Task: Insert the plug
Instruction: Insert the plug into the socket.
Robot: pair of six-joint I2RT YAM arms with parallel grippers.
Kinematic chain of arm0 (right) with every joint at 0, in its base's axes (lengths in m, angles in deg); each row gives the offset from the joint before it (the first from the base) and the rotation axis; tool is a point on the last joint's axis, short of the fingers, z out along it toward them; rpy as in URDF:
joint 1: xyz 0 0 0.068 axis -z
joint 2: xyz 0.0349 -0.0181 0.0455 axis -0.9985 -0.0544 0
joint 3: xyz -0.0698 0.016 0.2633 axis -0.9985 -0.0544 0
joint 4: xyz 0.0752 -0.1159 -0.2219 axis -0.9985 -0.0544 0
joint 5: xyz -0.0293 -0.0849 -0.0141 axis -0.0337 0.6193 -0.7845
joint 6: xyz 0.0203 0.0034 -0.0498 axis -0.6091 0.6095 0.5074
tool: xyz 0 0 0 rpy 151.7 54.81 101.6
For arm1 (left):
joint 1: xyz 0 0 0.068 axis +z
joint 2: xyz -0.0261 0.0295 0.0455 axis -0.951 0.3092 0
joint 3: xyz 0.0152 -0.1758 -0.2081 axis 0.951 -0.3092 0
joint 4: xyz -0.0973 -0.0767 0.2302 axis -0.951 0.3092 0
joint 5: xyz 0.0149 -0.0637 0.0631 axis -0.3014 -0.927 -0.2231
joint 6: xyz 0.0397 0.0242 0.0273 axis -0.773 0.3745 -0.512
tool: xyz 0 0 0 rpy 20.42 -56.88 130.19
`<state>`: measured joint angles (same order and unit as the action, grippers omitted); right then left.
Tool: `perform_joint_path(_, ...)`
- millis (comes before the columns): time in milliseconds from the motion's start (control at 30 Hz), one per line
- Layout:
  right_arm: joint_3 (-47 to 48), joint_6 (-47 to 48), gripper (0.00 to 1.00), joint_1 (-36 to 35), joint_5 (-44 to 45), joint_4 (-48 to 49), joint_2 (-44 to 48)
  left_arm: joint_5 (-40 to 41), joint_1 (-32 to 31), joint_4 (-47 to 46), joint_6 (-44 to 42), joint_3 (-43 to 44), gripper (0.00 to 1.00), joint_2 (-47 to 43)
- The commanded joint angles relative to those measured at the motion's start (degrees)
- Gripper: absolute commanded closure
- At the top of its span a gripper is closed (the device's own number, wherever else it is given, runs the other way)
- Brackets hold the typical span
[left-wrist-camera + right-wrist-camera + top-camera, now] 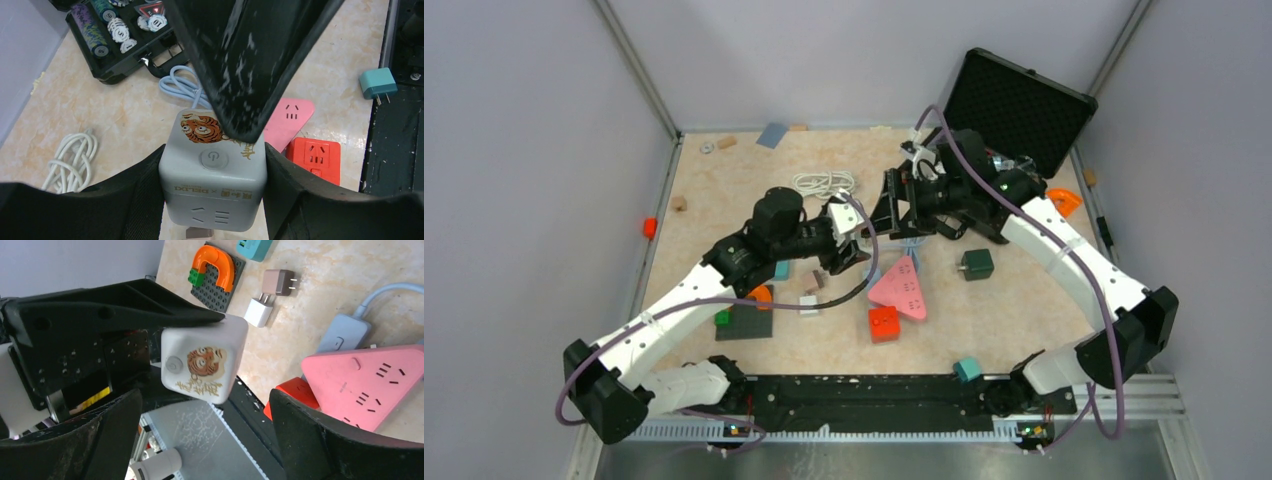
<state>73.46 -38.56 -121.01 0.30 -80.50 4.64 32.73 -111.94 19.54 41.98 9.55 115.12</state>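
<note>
My left gripper (212, 167) is shut on a grey cube socket (215, 170) with a tiger picture and a round power button, and holds it above the table. The cube also shows in the top view (842, 218) and in the right wrist view (202, 362). My right gripper (210, 440) is open wide and empty, close to the cube's right in the top view (896, 208). One of its black fingers (245, 75) hangs over the cube's tiger face. Loose plugs lie on the table: a white charger (258, 312), a brown one (277, 282), a teal one (378, 82) and a dark green one (975, 264).
A pink triangular power strip (902, 288) and a red socket block (884, 322) lie below the grippers. A grey-blue strip (342, 332) and a coiled white cable (824, 183) lie nearby. An open black case (1014, 105) stands at the back right. A dark brick plate (746, 320) lies at the left.
</note>
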Motion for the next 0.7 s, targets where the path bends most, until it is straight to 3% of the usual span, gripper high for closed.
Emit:
perform_joint_path(0,2.54,-1.68,0.07,-1.2,-2.69,0.92,-1.75,2.14,-2.04,-2.56,-0.83,4.75,1.0,2.1)
perform_joint_path(233,2.23,-1.79,0.07,-2.88,-2.35,0.79,-3.49,3.37,-3.79,-3.17,0.91,6.18,1.0,4.39)
perform_joint_path(367,2.95,-1.78,0.13,-3.68,-2.52,0.06,-5.42,4.13,-4.0,-3.13,1.9,6.18,1.0,4.8)
perform_joint_path(533,4.26,-1.38,0.38,-4.36,-3.11,-1.28,-7.31,5.95,-4.18,-3.11,2.94,5.73,1.0,4.75)
perform_joint_path(633,4.4,-0.91,0.66,-4.37,-3.17,-1.68,-7.62,7.51,-4.18,-3.11,3.51,5.73,0.94,4.74)
perform_joint_path(667,4.31,-0.7,0.76,-4.37,-3.1,-1.79,-7.62,7.86,-4.18,-3.11,3.66,5.74,0.86,4.67)
